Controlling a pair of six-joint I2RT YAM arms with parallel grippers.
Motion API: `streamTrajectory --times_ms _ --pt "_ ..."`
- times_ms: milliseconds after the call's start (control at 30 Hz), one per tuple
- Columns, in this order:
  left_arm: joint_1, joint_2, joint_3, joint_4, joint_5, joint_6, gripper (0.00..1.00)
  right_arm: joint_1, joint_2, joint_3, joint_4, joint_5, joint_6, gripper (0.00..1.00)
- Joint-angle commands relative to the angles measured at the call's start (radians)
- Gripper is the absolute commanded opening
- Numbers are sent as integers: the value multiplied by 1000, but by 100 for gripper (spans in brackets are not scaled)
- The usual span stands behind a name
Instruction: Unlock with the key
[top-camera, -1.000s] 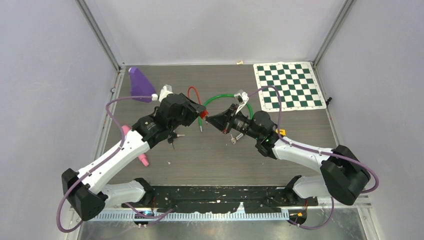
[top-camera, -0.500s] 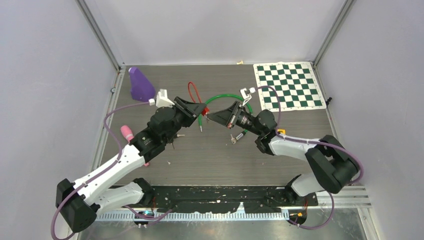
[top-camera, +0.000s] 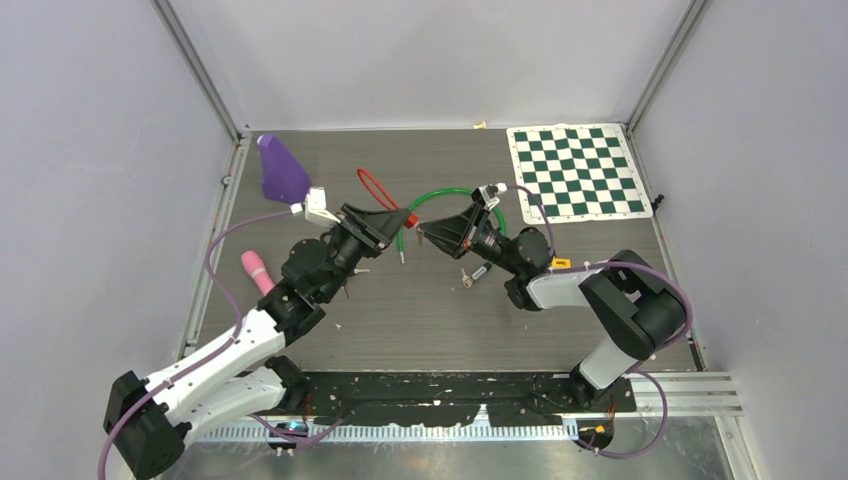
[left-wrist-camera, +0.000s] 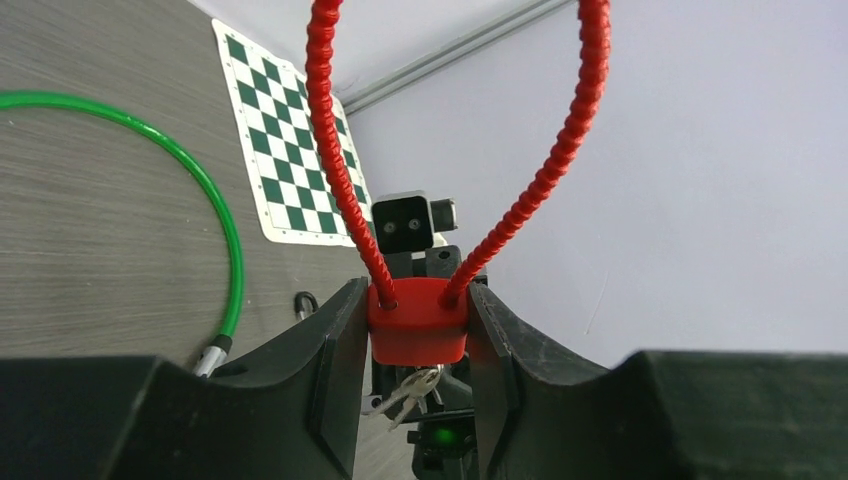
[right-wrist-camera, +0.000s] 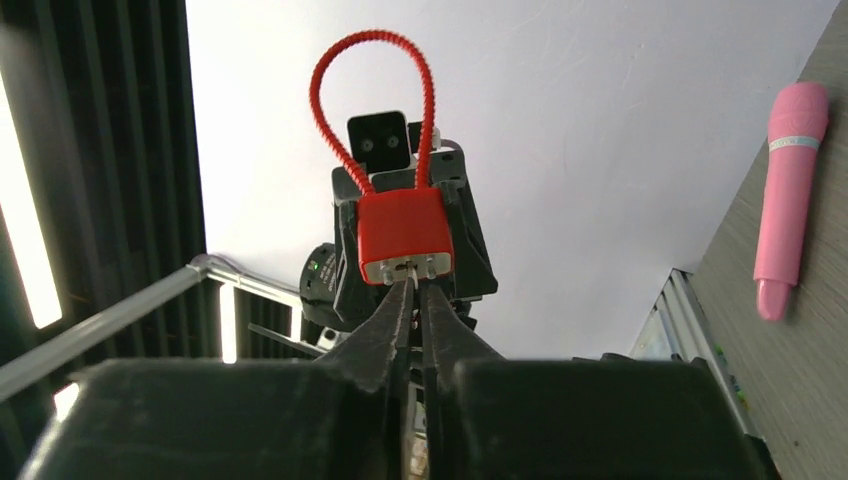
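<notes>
Padlock (right-wrist-camera: 403, 235), red, is held up off the table (top-camera: 420, 330) between the two arms. Its long axis lies nearly level. The red cable shackle (left-wrist-camera: 330, 120) loops away toward the far left, and the flat keyhole face points at the right gripper (right-wrist-camera: 412, 290).

The left gripper (left-wrist-camera: 417, 345) has its jaws partly open, clamped on the two sides of the lock body, with the shackle rising out between the fingers.

The right gripper's jaws are pressed together, their tips right up against the keyhole face. From its own camera the slot shows just above the fingertips. From the left wrist the silvery key (left-wrist-camera: 408, 388) shows plainly under the lock body, at those tips. I cannot tell how far it sits in the lock.

On the table behind, a green cable loop (top-camera: 440, 195) is partly cut off by the right arm. Something small lies near it that I can't make out (top-camera: 470, 275).
</notes>
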Motion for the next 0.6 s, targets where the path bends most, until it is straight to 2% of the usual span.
streamTrajectory --times_ms 0,200,467,567 --pt "-36 -46 24 198 172 -9 0 -14 53 8 120 69 32 18" --pt "24 -94 29 13 75 -32 0 -36 32 -18 135 33 -61 44" --pt "51 -100 71 -198 4 -63 0 -113 -62 -125 129 18 -254 58" --pt "54 -79 84 -237 16 -83 0 -116 -108 -110 111 -14 -401 62"
